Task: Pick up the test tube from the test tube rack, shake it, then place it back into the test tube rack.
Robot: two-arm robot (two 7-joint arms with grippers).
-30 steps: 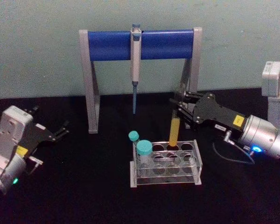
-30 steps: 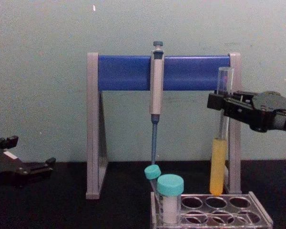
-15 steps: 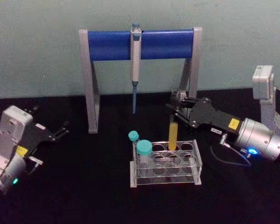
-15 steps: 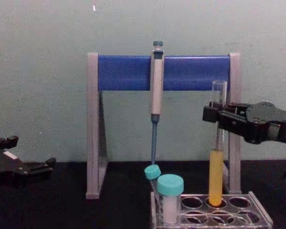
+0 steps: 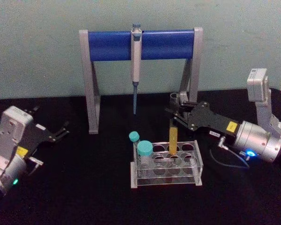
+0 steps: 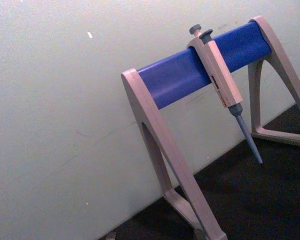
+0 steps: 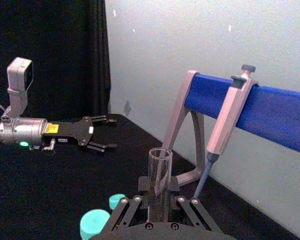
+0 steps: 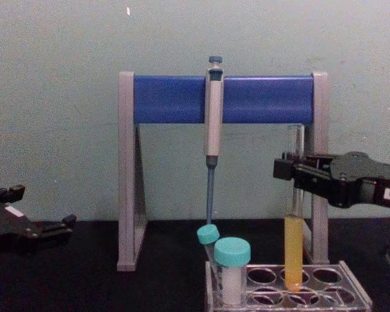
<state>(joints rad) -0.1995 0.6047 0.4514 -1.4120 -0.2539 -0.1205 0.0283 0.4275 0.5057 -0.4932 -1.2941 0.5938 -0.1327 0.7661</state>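
Test tube (image 8: pixel 294 237): likely light, fragile glass, hold upper part | right gripper (image 8: pixel 291 170) clamped there, base in rack (image 5: pixel 166 180) | left gripper (image 5: pixel 60 131) spread, tabletop's left edge

1. test tube (image 8: pixel 294 247): clear glass, yellow-orange liquid.
2. test tube rack (image 5: pixel 165 181): clear, greyish plastic.
3. caps (image 8: pixel 232 251) of short tubes: teal.
4. stand (image 5: pixel 112 44): blue bar, grey legs.
5. pipette (image 5: pixel 136 51): grey body, blue tip.
6. table (image 5: pixel 84 187): black; wall (image 5: pixel 37 47): pale green.
7. right gripper (image 5: pixel 174 111), left gripper (image 5: pixel 62 131): black fingers, silver-grey wrists.
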